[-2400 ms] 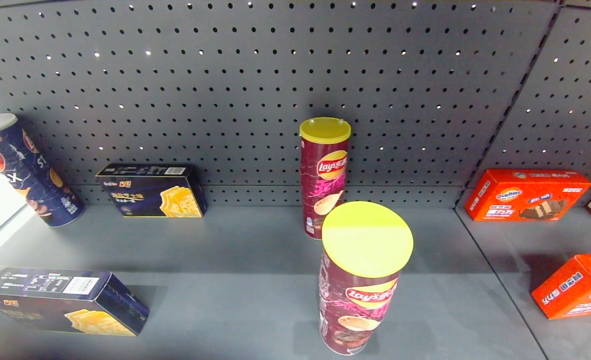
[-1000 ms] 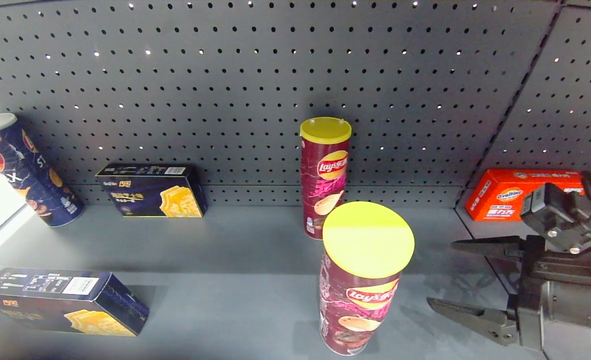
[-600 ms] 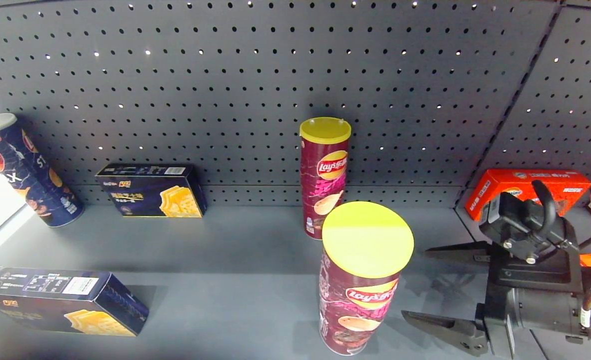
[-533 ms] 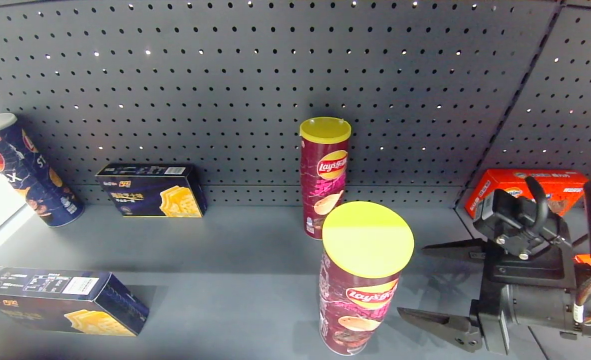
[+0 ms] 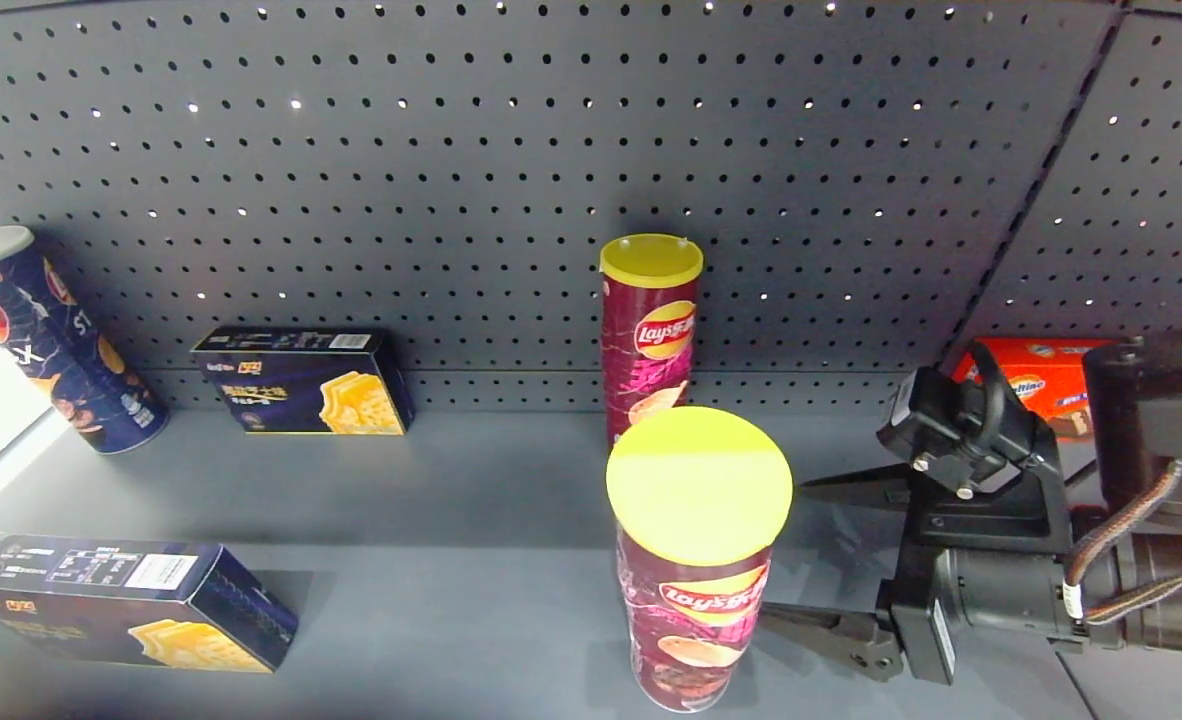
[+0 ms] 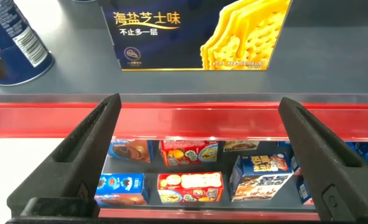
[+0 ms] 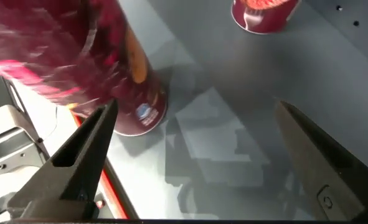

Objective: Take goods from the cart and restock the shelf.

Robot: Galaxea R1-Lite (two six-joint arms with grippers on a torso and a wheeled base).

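The right pincer is seen at the lower right of the head view. It is spread wide just beside the front chip can, which is stood on the shelf at lower centre. Contact between finger and can cannot be told. A second can is stood behind it, by the pegboard. The left pincer is held wide before the shelf's red front edge, with a navy cracker box beyond that edge.
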